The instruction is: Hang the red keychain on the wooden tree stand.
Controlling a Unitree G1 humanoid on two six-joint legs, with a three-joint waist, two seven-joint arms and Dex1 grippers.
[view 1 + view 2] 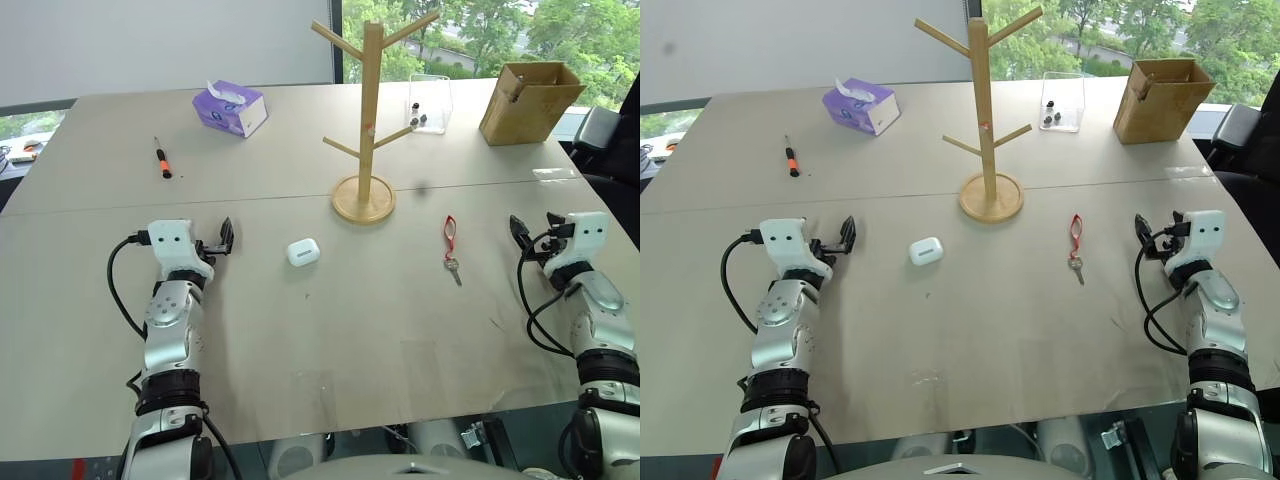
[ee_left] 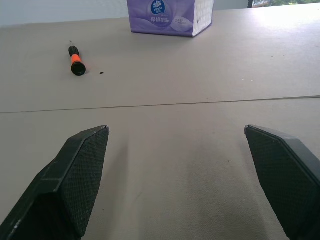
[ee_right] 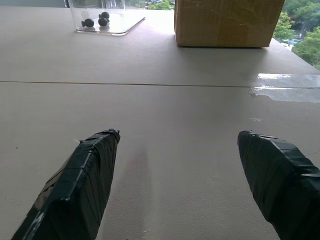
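The red keychain point(image 1: 450, 235) lies flat on the table, its small silver key point(image 1: 454, 268) pointing toward me. It rests right of the wooden tree stand point(image 1: 371, 110), which stands upright on its round base point(image 1: 364, 198) at the table's middle with bare pegs. My right gripper point(image 1: 530, 232) hovers open over the table to the right of the keychain, apart from it, its jaws empty point(image 3: 177, 133). My left gripper point(image 1: 215, 245) is open and empty on the left side, far from both point(image 2: 175, 131).
A white earbud case point(image 1: 303, 252) lies between my left gripper and the stand. Behind are a black-and-orange screwdriver point(image 1: 162, 160), a purple tissue box point(image 1: 230, 108), a clear plastic box point(image 1: 428, 105) and a brown cardboard box point(image 1: 528, 100).
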